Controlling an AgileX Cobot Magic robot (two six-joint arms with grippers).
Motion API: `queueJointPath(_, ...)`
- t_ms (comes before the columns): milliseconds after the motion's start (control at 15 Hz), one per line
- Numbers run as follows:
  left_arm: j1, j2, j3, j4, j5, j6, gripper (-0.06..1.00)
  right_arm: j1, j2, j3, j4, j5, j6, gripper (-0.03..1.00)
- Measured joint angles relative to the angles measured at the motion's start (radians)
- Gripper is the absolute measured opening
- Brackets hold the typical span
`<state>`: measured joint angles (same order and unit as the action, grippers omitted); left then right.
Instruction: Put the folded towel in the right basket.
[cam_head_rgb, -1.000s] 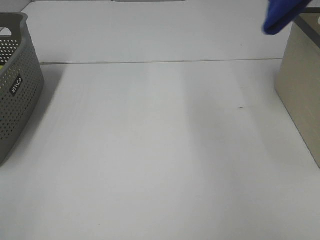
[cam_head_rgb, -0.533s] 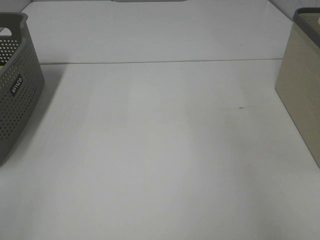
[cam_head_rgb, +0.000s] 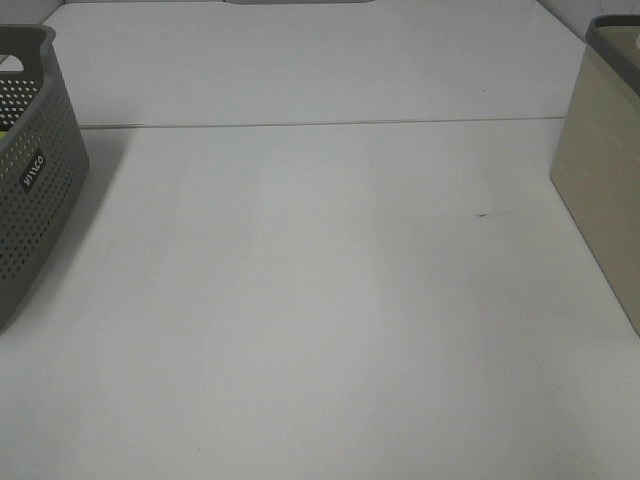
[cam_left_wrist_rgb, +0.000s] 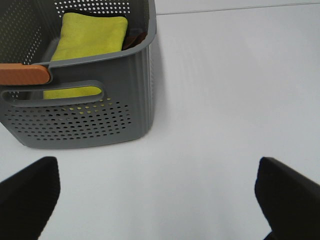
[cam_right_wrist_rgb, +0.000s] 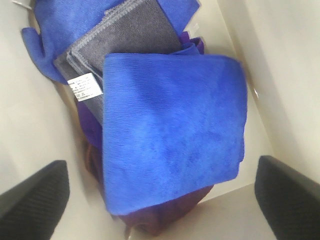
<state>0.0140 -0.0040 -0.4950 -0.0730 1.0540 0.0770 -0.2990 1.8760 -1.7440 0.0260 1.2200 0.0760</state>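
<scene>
- Grey perforated basket (cam_head_rgb: 45, 235), 9 o'clock on the table (cam_head_rgb: 320, 330): cut by the frame edge. Lettering on its label (cam_head_rgb: 33, 170) is too blurred to read.
- Beige basket (cam_head_rgb: 598, 190), 3 o'clock: cut by the edge, with its interior hidden from the high camera.
- Dark mark (cam_head_rgb: 483, 214), toward 3 o'clock: too small to identify.
- Yellow towel (cam_left_wrist_rgb: 92, 35): partly screened by the grey basket's rim and handle.
- Dark cloth (cam_left_wrist_rgb: 134, 40) beside it: mostly hidden.
- Orange piece (cam_left_wrist_rgb: 24, 74) at the rim: cropped, unidentifiable.
- Grey cloth (cam_right_wrist_rgb: 125, 32) and maroon cloth (cam_right_wrist_rgb: 160, 222): largely covered by the blue folded towel (cam_right_wrist_rgb: 172, 130).
- White tag (cam_right_wrist_rgb: 84, 86): print illegible.
- Left gripper (cam_left_wrist_rgb: 159, 197) and right gripper (cam_right_wrist_rgb: 160, 192): only blurred, cropped finger ends show.
</scene>
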Motion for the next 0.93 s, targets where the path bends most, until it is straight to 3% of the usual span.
queueJointPath(267, 0.000, 0.000, 0.000, 0.000, 0.000, 0.000, 0.99, 0.014, -0.003, -0.106, 0.070, 0.001, -0.003, 0.98)
queueJointPath(533, 0.000, 0.000, 0.000, 0.000, 0.000, 0.000, 0.99, 0.218, -0.022, -0.210, 0.072, 0.000, 0.000, 0.98)
queueJointPath(733, 0.000, 0.000, 0.000, 0.000, 0.000, 0.000, 0.99, 0.334, -0.080, -0.210, 0.073, 0.001, 0.009, 0.98)
queueJointPath(933, 0.000, 0.000, 0.000, 0.000, 0.000, 0.000, 0.99, 0.337, -0.242, -0.076, 0.097, -0.003, 0.016, 0.98)
